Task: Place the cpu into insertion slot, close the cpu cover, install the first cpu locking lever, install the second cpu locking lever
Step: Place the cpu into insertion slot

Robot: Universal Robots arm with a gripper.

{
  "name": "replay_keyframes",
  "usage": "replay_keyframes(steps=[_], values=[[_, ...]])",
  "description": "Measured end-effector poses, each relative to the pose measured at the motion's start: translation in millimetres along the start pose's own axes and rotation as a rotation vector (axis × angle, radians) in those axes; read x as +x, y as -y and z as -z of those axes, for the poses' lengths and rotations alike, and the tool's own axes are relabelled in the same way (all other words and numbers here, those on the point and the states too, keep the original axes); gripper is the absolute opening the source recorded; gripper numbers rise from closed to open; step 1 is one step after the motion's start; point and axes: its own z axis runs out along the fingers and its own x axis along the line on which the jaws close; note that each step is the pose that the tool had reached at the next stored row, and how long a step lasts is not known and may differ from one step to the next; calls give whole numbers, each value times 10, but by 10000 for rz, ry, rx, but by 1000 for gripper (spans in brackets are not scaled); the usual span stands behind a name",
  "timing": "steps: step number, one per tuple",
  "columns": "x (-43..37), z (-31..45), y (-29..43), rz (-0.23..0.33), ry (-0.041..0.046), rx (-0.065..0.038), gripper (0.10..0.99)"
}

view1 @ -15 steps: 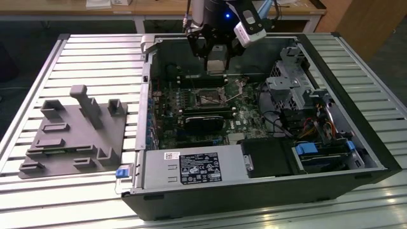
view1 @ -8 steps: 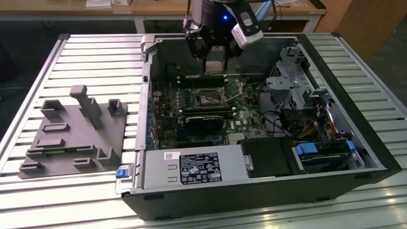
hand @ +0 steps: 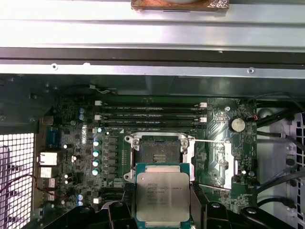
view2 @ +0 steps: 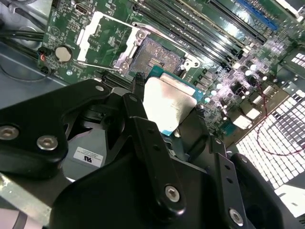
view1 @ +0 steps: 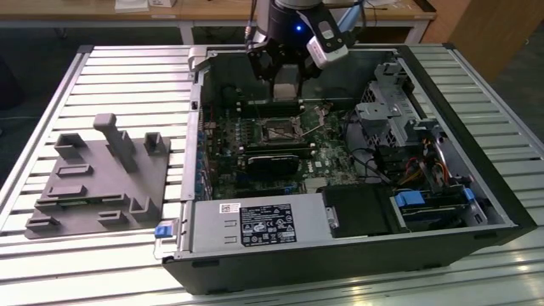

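My gripper [hand: 163,210] is shut on the cpu [hand: 162,192], a flat square chip with a pale metal top, held by its two side edges. It hangs a little above the green motherboard, just beside the insertion slot [hand: 158,150], whose dark square socket lies bare. The cpu cover [hand: 215,161] is swung open and lies flat next to the slot, with two thin locking levers [hand: 212,140] released along it. In the second wrist view the cpu [view2: 167,102] sits between black fingers [view2: 137,88], short of the slot [view2: 155,55] and the cover [view2: 102,38]. In the exterior view the gripper [view1: 286,95] hovers over the slot [view1: 276,131].
The open black computer case [view1: 476,191] encloses the board. A black graphics card [view1: 272,162] lies close to the slot, memory slots [hand: 150,114] on its other side. Drive cage [view1: 391,115] and cables fill the exterior view's right. A grey fixture plate [view1: 98,175] sits outside the case.
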Motion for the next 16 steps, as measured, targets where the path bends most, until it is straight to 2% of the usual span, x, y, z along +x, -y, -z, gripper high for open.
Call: replay_keyframes(steps=[16], values=[[3, -188, -40, 0, 0, -1, 537]])
